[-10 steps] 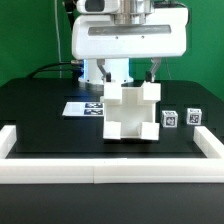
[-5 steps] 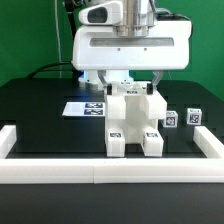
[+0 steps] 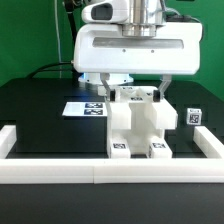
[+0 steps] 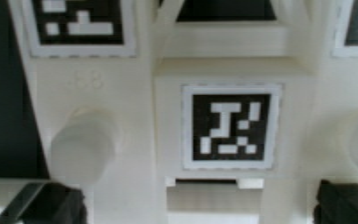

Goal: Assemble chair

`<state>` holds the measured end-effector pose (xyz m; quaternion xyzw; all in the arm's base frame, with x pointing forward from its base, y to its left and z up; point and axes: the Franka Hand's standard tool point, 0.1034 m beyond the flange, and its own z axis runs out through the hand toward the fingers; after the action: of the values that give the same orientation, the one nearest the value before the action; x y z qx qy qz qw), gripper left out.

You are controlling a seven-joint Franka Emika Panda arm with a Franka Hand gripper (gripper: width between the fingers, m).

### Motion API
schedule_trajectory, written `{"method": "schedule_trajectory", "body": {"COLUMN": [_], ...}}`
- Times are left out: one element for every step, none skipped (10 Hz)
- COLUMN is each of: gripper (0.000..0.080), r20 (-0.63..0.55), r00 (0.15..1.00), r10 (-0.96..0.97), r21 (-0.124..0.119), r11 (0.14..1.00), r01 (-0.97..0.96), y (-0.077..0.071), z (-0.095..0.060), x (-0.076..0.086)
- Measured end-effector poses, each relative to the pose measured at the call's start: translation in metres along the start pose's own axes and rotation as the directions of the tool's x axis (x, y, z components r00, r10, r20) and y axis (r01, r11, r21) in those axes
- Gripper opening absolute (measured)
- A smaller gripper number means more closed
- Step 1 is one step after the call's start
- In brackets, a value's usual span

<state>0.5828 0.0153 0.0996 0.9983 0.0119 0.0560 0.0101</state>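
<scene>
Chair (image 3: 138, 125) lies on its front on table (image 3: 40, 112) within spread gripper (image 3: 135, 95).

The tool (image 3: 135, 90) comes forward toward the exterior camera, and the white housing (image 3: 130, 45) above it looms larger than a second ago. The chair (image 3: 140, 125) below the tool moves with it. A second ago it lies in the middle of the table (image 3: 40, 120) square on to the camera. Half a second ago it is square on and closer. Now it faces square on, its two tagged feet just beside the front rail (image 3: 60, 168). Of the two cubes off to one side of the tool, the nearer is now hidden behind the chair; only the farther cube (image 3: 193, 117) shows.
</scene>
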Motion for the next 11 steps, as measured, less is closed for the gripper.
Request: {"method": "schedule_trajectory", "body": {"gripper": [0.0649, 0.0649, 0.0649, 0.0649, 0.0649, 0.0649, 0.0649, 0.0649, 0.0649, 0.0649, 0.0649], "r20": [-0.006, -0.009, -0.011, -0.012, -0.005, 0.0, -0.001, -0.009, -0.011, -0.011, -0.004], "r00": [1.0, 1.0, 1.0, 1.0, 1.0, 1.0, 1.0, 1.0, 1.0, 1.0, 1.0], "r10": [-0.001, -0.002, -0.002, -0.002, -0.004, -0.006, -0.007, -0.02, -0.027, -0.029, -0.026], "r21": [-0.002, -0.002, -0.003, -0.003, -0.001, 0.007, 0.015, 0.016, 0.021, 0.029, 0.039], "r11": [1.0, 1.0, 1.0, 1.0, 1.0, 1.0, 1.0, 1.0, 0.999, 0.999, 0.999], "r01": [0.001, 0.002, 0.002, 0.002, 0.004, 0.006, 0.007, 0.02, 0.027, 0.03, 0.027], "y": [-0.001, -0.001, -0.001, -0.001, -0.002, -0.004, -0.005, -0.008, -0.012, -0.016, -0.019], "z": [0.0, 0.001, 0.0, 0.0, -0.002, -0.009, -0.019, -0.027, -0.033, -0.042, -0.048], "x": [0.006, 0.008, 0.01, 0.01, 0.01, 0.01, 0.01, 0.012, 0.013, 0.014, 0.006]}}
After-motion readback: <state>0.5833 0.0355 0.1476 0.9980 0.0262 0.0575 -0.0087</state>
